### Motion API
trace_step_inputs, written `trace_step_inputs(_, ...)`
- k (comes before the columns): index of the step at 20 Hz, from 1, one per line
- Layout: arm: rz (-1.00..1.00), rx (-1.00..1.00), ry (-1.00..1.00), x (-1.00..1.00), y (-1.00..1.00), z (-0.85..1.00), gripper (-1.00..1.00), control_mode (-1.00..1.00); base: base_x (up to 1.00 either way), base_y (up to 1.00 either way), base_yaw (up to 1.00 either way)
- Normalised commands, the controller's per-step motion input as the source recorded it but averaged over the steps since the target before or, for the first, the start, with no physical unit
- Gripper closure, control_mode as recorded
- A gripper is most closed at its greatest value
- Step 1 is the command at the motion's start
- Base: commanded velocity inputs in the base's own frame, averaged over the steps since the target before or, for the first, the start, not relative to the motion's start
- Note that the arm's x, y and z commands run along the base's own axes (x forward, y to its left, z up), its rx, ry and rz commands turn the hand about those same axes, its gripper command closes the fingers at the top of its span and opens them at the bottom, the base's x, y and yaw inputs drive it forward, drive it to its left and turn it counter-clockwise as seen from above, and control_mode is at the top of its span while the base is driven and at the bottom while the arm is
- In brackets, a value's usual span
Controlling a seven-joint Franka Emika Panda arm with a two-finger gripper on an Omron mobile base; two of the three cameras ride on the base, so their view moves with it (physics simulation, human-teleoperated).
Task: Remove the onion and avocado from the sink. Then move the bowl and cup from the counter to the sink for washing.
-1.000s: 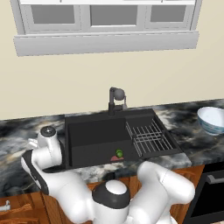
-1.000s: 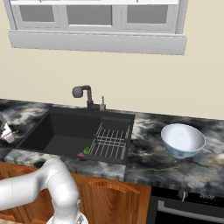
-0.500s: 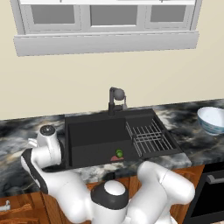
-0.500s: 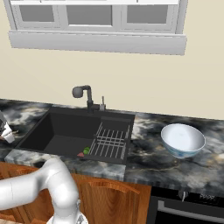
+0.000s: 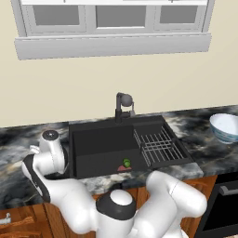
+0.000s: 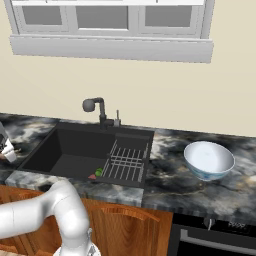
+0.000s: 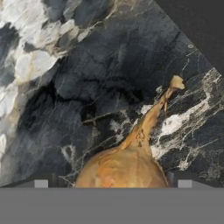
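One onion [image 7: 124, 168] lies on the marbled counter [image 7: 87, 87] to the left of the sink [image 5: 107, 148], between the spread, released fingers of the gripper [image 7: 111, 183], its stem pointing away from the hand. One avocado [image 5: 126, 163] sits on the floor of the basin near the front wall, beside the wire rack [image 5: 158, 148], and one bowl [image 6: 209, 160] stands on the counter well to the right. Nothing but the arm in the base views has shifted since the earlier frames, and no writing can be read anywhere.
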Motion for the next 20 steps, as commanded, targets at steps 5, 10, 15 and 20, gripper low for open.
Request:
trace_step_inputs(5, 0.00, 0.00, 0.00, -0.02, 0.00, 0.04, -1.00, -1.00, 0.00, 0.00, 0.00)
trace_step_inputs(10, 0.00, 0.00, 0.00, -0.08, 0.00, 0.05, -1.00, -1.00, 0.00, 0.00, 0.00)
trace_step_inputs(15, 0.00, 0.00, 0.00, -0.06, 0.00, 0.10, -1.00, -1.00, 0.00, 0.00, 0.00)
trace_step_inputs(20, 0.00, 0.00, 0.00, -0.05, -0.01, 0.15, -1.00, -1.00, 0.00, 0.00, 0.00)
